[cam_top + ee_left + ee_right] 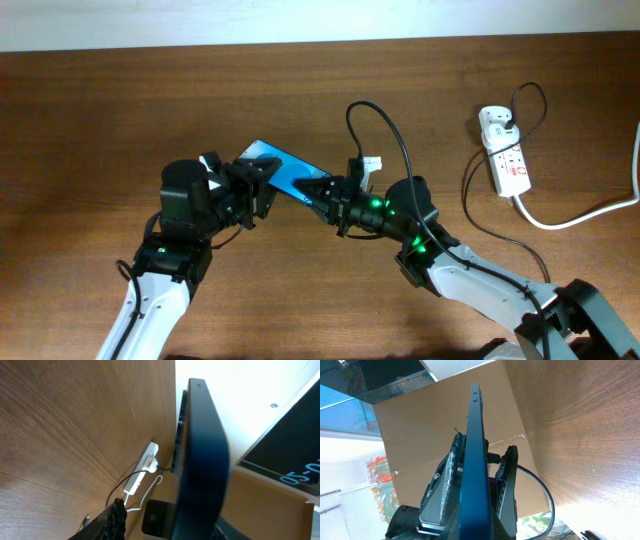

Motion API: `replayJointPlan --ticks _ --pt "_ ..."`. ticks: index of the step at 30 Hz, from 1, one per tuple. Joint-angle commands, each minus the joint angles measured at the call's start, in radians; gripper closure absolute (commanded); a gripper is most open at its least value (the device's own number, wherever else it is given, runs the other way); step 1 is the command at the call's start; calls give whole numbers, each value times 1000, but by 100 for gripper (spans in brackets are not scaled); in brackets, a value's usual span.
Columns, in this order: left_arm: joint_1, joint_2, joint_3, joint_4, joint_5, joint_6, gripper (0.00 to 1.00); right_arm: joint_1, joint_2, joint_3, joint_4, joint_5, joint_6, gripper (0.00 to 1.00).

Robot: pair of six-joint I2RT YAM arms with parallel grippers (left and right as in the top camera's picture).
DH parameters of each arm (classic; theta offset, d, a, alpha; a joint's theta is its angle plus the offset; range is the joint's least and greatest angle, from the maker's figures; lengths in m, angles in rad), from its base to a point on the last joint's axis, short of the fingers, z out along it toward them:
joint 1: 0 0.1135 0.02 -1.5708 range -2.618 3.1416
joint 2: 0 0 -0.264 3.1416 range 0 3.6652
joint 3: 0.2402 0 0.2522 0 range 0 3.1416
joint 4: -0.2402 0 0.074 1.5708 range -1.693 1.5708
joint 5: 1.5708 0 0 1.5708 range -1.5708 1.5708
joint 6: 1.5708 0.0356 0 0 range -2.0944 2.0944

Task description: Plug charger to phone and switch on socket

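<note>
Holding the phone: the left fingers [256,186] are still open around the left end of the phone [285,172]. It hangs tilted above the tabletop [120,100], about midway between the left and right edges.
Right fingers: the right fingers [325,190] meet the phone's other end. They seem to be what holds the phone.
Right wrist view: the phone appears edge-on with its side buttons [478,395] facing the camera. One black finger stands on each side, not yet clamped, and it is unclear which arm they belong to.
Left wrist view: the phone is edge-on and blurred, with the socket small beyond it.
Charger: the right arm's own cable arches up from beside the right fingers, and the charger's trails toward the right edge. Whether its plug sits in the phone's port is not visible.
Socket: the socket [508,160] lies flat near the far right corner, with a white adapter [495,120] at its far end. The switch position is too small to read.
Step, as a judgement: the phone is probably being passed from the right gripper to the left, and the switch comes after.
Risk, misalignment: a tip that meets the port off-line could scrape or bend.
Risk, twisting: the phone is held by one end, so a push on the other could turn it in the clamp or let it drop.
Risk, cable: the slack loop could snag the right arm and drag the socket or pull the adapter loose.
</note>
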Motion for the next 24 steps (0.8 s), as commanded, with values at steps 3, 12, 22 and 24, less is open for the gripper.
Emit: replayJointPlan --ticks 3,12,22,24 --pt "0 9 -2 13 36 -37 63 39 -14 18 14 51 -18 96" --pt "1 9 -2 39 93 -37 100 39 -14 18 -12 44 -86 73" --pt "105 9 -2 -150 -25 556 100 -77 -14 18 -327 47 -727 39" --pt "111 9 -2 -162 49 725 100 -206 -31 19 -554 5 -996 41"
